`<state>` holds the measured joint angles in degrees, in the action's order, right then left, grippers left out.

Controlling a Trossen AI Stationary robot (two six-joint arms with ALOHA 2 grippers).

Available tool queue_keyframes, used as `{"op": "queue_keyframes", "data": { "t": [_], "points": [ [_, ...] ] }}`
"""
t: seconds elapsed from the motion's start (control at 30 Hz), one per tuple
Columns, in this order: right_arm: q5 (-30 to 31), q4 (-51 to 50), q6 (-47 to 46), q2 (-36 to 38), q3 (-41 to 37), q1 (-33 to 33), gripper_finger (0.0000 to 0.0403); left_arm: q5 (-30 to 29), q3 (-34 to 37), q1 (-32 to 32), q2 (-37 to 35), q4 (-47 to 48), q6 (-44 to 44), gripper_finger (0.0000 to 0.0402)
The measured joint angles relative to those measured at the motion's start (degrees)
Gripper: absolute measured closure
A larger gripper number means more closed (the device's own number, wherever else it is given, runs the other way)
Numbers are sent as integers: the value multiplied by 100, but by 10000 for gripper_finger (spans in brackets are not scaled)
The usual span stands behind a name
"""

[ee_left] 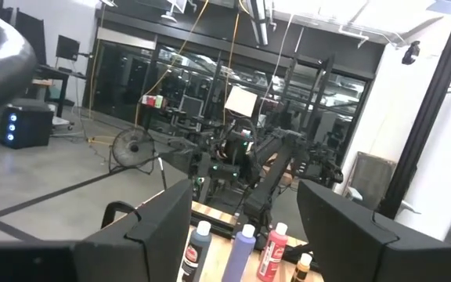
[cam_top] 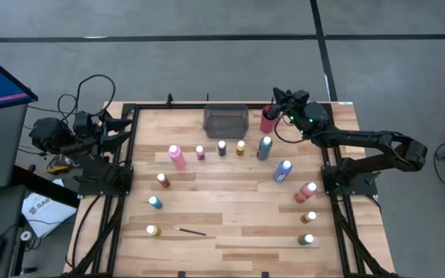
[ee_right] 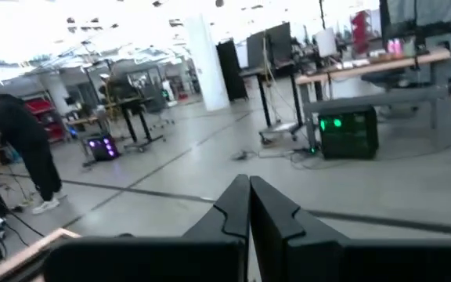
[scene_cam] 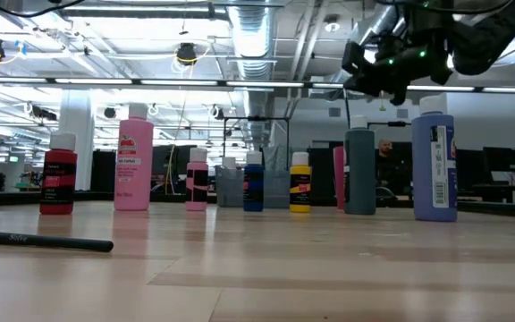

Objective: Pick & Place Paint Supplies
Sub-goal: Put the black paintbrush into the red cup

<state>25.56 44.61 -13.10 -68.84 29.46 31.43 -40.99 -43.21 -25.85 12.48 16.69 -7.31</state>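
Several small paint bottles with pale caps stand upright on the wooden table, among them a pink one [cam_top: 176, 157], a grey-blue one [cam_top: 264, 147] and a blue one [cam_top: 282, 171]. One thin dark brush [cam_top: 188, 230] lies flat near the front edge and shows again in the low view [scene_cam: 43, 240]. My right gripper [cam_top: 278, 95] hovers shut and empty at the far edge, near the red cup [cam_top: 267, 120]; its fingers meet in its wrist view [ee_right: 249, 205]. My left gripper [cam_top: 123, 129] waits open at the table's left edge, raised, with nothing between its fingers [ee_left: 245, 200].
A grey tray [cam_top: 225, 120] sits at the far edge left of the red cup. More bottles stand along the right side [cam_top: 309, 217] and front left [cam_top: 153, 230]. Bare wood lies in the middle front. A person stands in the room beyond [ee_right: 22, 149].
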Motion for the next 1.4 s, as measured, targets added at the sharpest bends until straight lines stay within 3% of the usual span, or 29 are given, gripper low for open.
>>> {"op": "queue_keyframes", "data": {
  "t": [0.17,0.63,1.03,1.13,1.23,1.4],
  "points": [
    [431,-117,295,34,3,12,403,0,1,0,1,0,0,176],
    [468,491,623,-940,3,177,400,-129,0,0,1,0,0,176],
    [493,236,1179,-458,8,-19,302,-217,-1,0,-1,0,106,176],
    [452,-589,1202,-152,306,-457,274,-219,-1,0,0,-1,105,176],
    [428,-2156,1207,-80,1018,-1129,254,-221,1,0,1,0,107,176],
    [430,-4810,823,-741,2617,-2341,239,-222,-1,0,-1,0,149,176]
  ]
}}
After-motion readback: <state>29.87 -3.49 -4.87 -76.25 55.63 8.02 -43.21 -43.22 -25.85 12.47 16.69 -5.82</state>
